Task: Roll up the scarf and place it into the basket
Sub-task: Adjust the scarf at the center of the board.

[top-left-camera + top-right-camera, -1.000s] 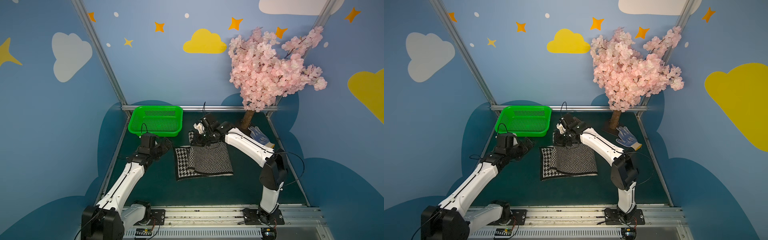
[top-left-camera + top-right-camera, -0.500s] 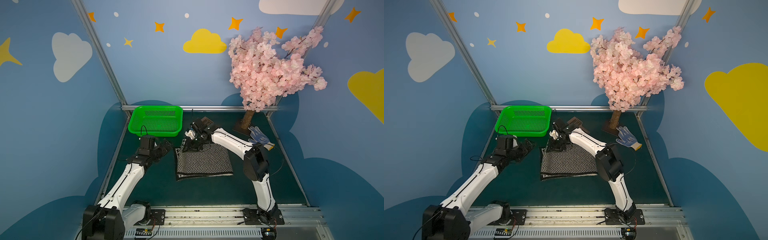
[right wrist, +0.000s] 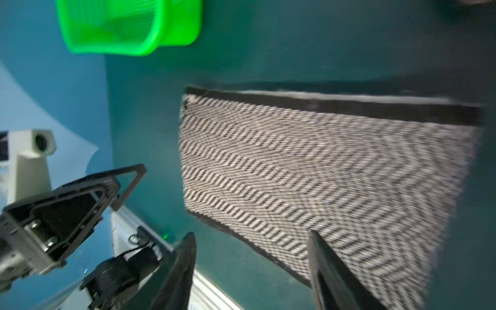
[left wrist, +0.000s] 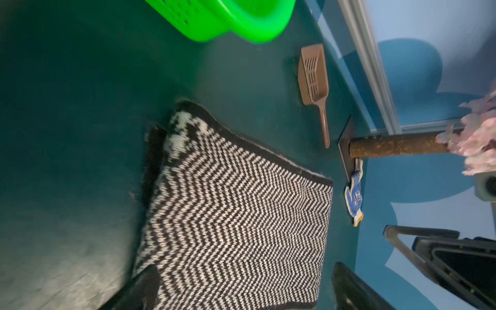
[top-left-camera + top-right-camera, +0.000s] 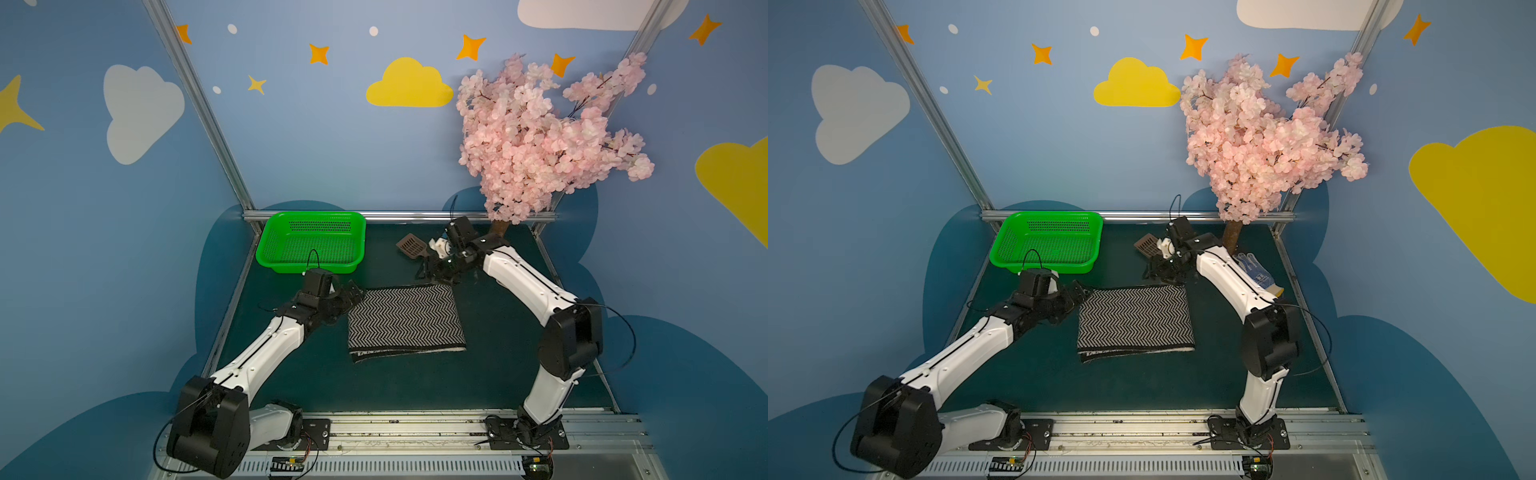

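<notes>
Change noted: the right gripper (image 5: 432, 272) has left the far edge of the scarf (image 5: 405, 322) and drawn back toward the brown slotted scoop (image 5: 411, 246). The houndstooth strip that showed earlier is now covered.

Top views: in both, the scarf lies flat on the dark green mat (image 5: 498, 374) as a folded rectangle between the two arms. Its zigzag herringbone face is up, with a black, cream-edged border along the near side. The basket (image 5: 311, 216), glossy green perforated plastic with a rounded rim, stands empty at the far left, apart from the scarf.

Left wrist view: the left gripper (image 4: 245, 268) has its jaws spread wide over one end of the knit and holds nothing. A patch of houndstooth peeks out at one corner.

Right wrist view (blurred): the jaws are parted and empty, over the scarf's edge.

Judgement: folding appears done; rolling and placing in the basket are still outstanding.
</notes>
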